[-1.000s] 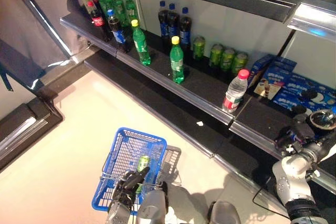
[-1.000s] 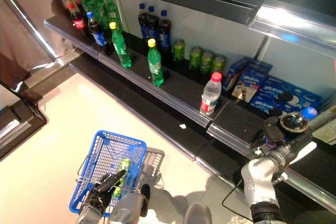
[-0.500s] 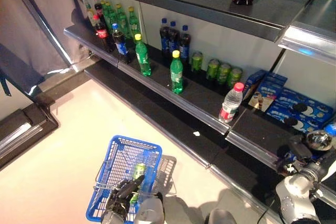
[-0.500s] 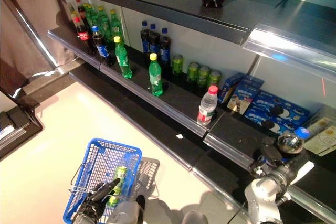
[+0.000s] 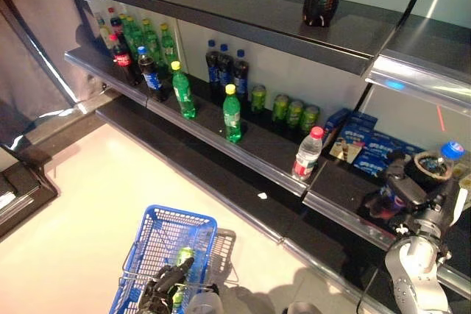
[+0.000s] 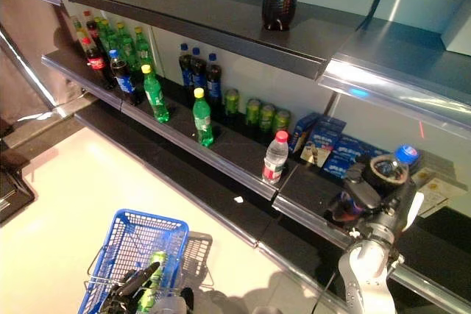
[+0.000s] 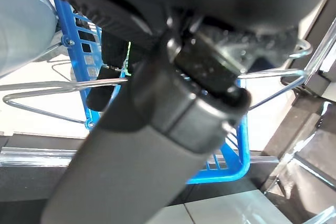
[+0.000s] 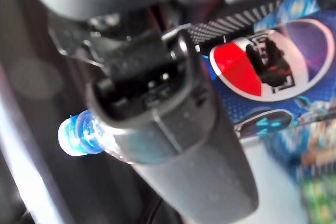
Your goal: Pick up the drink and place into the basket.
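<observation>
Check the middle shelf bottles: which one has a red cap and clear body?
The clear water bottle at the shelf's front edge, standing alone right of the green cans. The others are green soda bottles or dark cola bottles.

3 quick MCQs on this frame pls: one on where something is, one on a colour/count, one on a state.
1. Where is the green can?
A. in the blue basket
B. on the top shelf
C. on the floor beside the basket

2. What colour is the cap of the clear water bottle on the middle shelf?
A. yellow
B. blue
C. red

3. What is the right hand doing?
A. hanging open, nothing in it
B. closed round a blue-capped dark drink bottle
C. gripping the basket handle

Key:
1 A: the can lies inside the blue basket, by the left hand at the basket's wire handle.
2 C: its cap is red; yellow caps top the two green bottles further along the shelf.
3 B: both eye views show the blue-capped bottle in that hand, and the right wrist view shows the cap beside the fingers.
</observation>
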{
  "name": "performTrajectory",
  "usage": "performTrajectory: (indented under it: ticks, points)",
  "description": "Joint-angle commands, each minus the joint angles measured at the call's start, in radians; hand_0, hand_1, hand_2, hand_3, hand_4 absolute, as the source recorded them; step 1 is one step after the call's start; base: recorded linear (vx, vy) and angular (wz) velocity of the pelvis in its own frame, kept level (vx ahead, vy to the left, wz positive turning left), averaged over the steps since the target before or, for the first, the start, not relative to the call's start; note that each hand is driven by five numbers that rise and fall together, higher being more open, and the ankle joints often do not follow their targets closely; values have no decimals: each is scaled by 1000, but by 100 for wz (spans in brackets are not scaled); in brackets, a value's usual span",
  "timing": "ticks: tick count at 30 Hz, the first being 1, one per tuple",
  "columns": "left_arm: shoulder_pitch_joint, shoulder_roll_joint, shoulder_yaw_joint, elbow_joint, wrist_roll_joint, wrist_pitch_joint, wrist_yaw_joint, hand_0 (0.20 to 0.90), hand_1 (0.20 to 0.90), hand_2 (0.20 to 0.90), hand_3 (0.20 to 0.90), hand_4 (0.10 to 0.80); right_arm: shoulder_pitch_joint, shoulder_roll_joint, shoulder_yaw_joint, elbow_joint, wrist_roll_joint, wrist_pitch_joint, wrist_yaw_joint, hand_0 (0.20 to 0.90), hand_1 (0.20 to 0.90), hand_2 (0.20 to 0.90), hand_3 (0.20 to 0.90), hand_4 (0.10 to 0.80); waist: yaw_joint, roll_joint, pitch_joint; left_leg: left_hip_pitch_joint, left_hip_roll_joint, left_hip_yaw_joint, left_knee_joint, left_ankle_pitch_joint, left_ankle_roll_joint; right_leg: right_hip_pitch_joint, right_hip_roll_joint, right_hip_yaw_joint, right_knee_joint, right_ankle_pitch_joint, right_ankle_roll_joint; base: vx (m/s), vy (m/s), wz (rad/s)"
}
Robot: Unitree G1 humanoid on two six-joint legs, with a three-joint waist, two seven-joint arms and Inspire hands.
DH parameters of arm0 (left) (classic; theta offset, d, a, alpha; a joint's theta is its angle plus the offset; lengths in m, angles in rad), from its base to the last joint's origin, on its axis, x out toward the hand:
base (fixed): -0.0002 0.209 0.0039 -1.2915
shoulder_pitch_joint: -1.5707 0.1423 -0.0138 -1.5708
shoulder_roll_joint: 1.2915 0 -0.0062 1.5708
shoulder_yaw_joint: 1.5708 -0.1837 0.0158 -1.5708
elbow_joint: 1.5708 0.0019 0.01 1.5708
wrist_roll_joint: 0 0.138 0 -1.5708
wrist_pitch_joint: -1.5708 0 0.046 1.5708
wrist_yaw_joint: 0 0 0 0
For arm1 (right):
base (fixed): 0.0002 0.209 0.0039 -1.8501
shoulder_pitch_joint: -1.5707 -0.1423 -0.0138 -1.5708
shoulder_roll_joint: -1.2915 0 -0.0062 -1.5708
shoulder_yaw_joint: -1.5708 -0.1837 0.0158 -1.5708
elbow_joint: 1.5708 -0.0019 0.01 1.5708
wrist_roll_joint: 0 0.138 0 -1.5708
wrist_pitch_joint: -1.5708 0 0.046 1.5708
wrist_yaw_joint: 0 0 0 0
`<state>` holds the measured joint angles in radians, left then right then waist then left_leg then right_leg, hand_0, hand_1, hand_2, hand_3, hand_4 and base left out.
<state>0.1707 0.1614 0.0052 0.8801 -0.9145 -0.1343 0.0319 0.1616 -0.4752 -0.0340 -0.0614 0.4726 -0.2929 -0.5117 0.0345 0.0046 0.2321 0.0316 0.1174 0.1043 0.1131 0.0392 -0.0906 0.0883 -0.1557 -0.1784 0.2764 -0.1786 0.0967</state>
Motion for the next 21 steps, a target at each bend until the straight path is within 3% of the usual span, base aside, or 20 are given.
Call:
performTrajectory:
  ticks: [1,14,21]
  points:
    - [106,63,-89,-114,2,-66,-22,300,300,300,200,100,-149,-106,-20,-208,-3,-157,140,300,300,300,200,100,-5,-7,-25,7,20,3,87,-39,-20,20,19,19,-138,132,26,-71,35,-5]
    - [56,89,-143,-378,-99,-170,-81,300,300,300,200,100,-197,-91,163,-386,185,-55,435,300,300,300,200,100,-1,5,-27,0,14,10,42,-39,-24,-1,12,25,-155,126,18,-73,40,-5]
    - [49,120,-200,-532,-108,-177,-91,300,300,300,200,100,-258,-68,266,-432,218,-36,479,300,300,300,200,100,21,13,-20,-6,7,-8,28,-40,-22,-10,10,14,-151,119,15,-41,20,7]
